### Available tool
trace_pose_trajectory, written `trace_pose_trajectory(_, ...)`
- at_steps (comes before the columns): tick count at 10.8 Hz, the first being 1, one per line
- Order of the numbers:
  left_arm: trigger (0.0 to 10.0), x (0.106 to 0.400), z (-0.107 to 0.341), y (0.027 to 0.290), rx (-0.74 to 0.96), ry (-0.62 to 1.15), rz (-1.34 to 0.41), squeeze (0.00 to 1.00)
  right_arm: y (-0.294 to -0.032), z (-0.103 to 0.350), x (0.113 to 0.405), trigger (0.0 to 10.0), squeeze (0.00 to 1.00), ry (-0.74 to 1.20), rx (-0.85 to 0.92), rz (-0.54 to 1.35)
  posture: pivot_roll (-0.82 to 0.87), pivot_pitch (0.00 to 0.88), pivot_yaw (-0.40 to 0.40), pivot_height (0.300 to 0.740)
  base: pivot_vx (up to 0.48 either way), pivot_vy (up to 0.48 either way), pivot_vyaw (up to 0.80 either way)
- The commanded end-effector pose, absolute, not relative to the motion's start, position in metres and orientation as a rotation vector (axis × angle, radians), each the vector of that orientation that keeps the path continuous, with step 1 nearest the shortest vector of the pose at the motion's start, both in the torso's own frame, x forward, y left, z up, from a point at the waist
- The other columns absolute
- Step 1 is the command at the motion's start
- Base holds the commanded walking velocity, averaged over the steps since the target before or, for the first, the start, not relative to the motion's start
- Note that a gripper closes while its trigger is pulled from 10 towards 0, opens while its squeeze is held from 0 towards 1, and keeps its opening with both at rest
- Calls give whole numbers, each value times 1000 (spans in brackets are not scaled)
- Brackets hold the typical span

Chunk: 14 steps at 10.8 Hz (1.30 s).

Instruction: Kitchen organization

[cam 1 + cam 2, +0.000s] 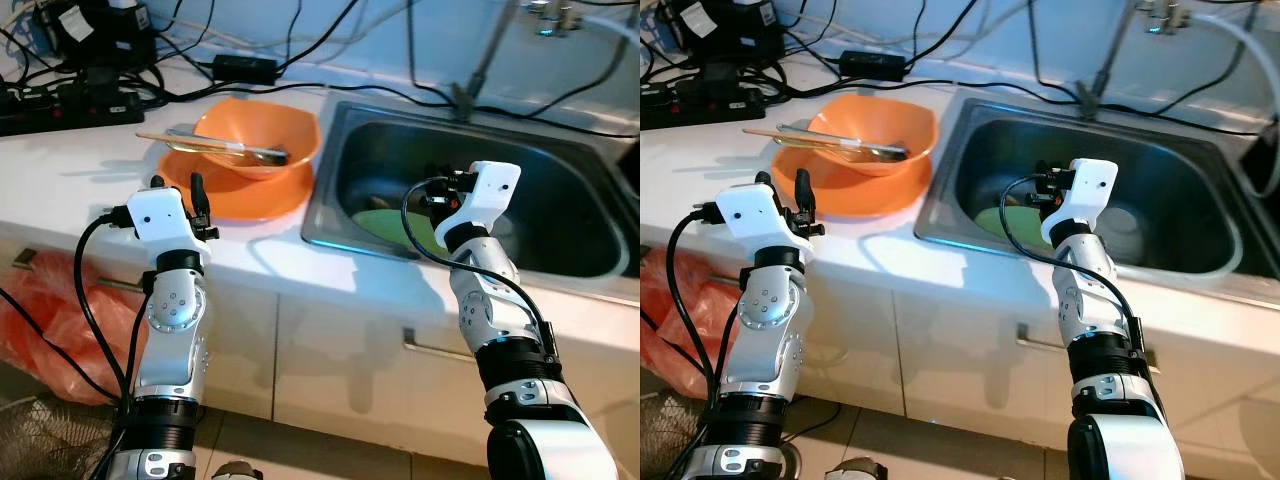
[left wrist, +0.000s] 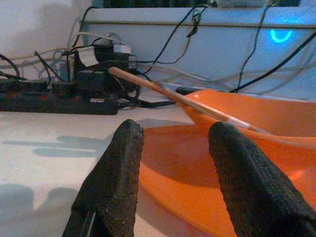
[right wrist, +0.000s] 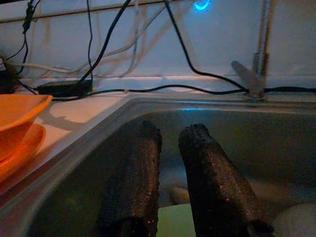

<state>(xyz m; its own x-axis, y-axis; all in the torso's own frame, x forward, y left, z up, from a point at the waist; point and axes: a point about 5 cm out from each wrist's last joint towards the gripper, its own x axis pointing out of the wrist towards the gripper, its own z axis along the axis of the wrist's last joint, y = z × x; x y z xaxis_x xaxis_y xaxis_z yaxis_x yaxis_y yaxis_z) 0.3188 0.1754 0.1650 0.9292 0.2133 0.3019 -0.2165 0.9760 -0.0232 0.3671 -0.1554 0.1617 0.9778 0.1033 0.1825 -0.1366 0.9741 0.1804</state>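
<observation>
Both grippers raised at the counter edge, one facing the orange dishes, the other over the sink.

The left gripper (image 2: 170,163) hovers above the white counter (image 1: 70,170) with its two black fingers spread wide and nothing between them; just ahead of its tips sits the orange plate (image 1: 240,195), and on that plate the orange bowl (image 1: 262,132), with chopsticks (image 1: 200,143) and a metal utensil lying across the bowl's rim. Beyond the bowl, a power strip (image 1: 70,108) and tangled black cables line the wall. The right gripper (image 3: 170,163) is held over the steel sink (image 1: 340,140), its fingers a narrow gap apart and empty; below and ahead of them a green dish (image 1: 385,225) lies on the basin floor.
</observation>
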Motion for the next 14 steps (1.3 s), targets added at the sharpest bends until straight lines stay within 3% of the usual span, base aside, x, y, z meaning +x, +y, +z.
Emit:
trace_pose_trajectory(1, 10000, 317, 176, 170, -2, -354, 200, 0, -160, 162, 367, 10000, 0, -175, 191, 107, 130, 75, -80, 740, 0, 0, 0)
trace_pose_trajectory(5, 10000, 315, 183, 179, -72, -369, 254, 0, -156, 162, 368, 10000, 0, -171, 195, 119, 139, 73, -82, 740, 0, 0, 0)
trace_pose_trajectory(8, 10000, 333, 193, 174, -238, -344, 219, 0, -157, 162, 368, 10000, 0, -173, 196, 115, 130, 74, -78, 740, 0, 0, 0)
trace_pose_trajectory(14, 10000, 355, 208, 172, -347, -349, 224, 0, -157, 162, 368, 10000, 0, -174, 198, 112, 119, 71, -73, 740, 0, 0, 0)
